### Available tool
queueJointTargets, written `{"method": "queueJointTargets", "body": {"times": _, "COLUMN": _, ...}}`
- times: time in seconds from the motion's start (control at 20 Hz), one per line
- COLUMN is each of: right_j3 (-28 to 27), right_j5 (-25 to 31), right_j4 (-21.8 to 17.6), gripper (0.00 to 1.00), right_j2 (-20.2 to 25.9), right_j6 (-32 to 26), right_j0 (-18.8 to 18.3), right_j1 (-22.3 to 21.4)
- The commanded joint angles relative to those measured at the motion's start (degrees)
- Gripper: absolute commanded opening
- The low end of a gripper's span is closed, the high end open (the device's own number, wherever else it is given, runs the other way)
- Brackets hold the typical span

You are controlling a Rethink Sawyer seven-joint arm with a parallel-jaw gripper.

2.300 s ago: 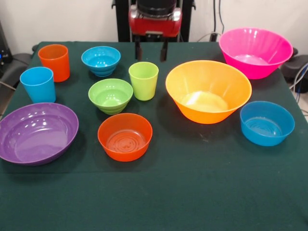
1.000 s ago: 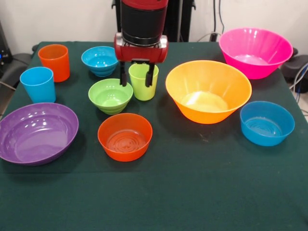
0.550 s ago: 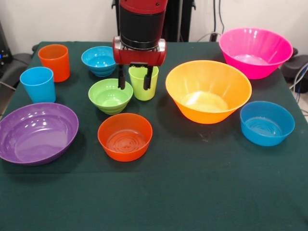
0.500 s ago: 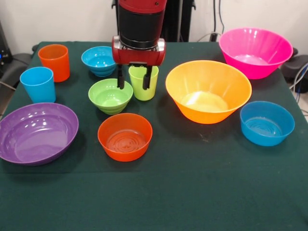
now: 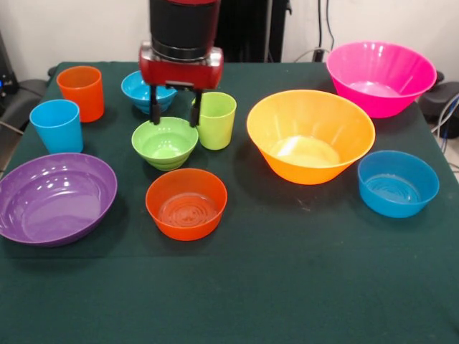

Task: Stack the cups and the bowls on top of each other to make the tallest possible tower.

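Note:
My gripper (image 5: 174, 115) is open and empty, hanging just above the far rim of the small green bowl (image 5: 164, 143). The lime green cup (image 5: 216, 120) stands upright just right of the fingers, apart from them. The small blue bowl (image 5: 143, 89) is partly hidden behind the gripper. The orange cup (image 5: 81, 92) and light blue cup (image 5: 57, 125) stand at the left. The medium orange bowl (image 5: 186, 203) sits in front. The purple bowl (image 5: 54, 197), yellow-orange bowl (image 5: 310, 135), pink bowl (image 5: 380, 76) and medium blue bowl (image 5: 397, 183) all sit separately. Nothing is stacked.
The dark green cloth-covered table (image 5: 287, 287) reaches toward the camera in front of the bowls. The robot's pedestal (image 5: 247, 29) stands at the far edge. Cables and dark equipment (image 5: 445, 100) lie off the right side.
The gripper came down from the far edge, hovered at the lime green cup, then shifted left to sit over the small green bowl. No cup or bowl has moved.

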Motion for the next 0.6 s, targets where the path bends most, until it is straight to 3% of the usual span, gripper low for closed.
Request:
{"method": "queueJointTargets", "body": {"times": 0.05, "right_j3": -0.7, "right_j5": 6.8, "right_j4": -3.0, "gripper": 1.00, "right_j2": 2.1, "right_j6": -3.4, "right_j0": -2.3, "right_j1": 0.7}}
{"method": "queueJointTargets", "body": {"times": 0.6, "right_j3": 1.4, "right_j5": -0.7, "right_j4": -3.2, "gripper": 1.00, "right_j2": 3.4, "right_j6": 0.4, "right_j0": -3.4, "right_j1": 4.2}}
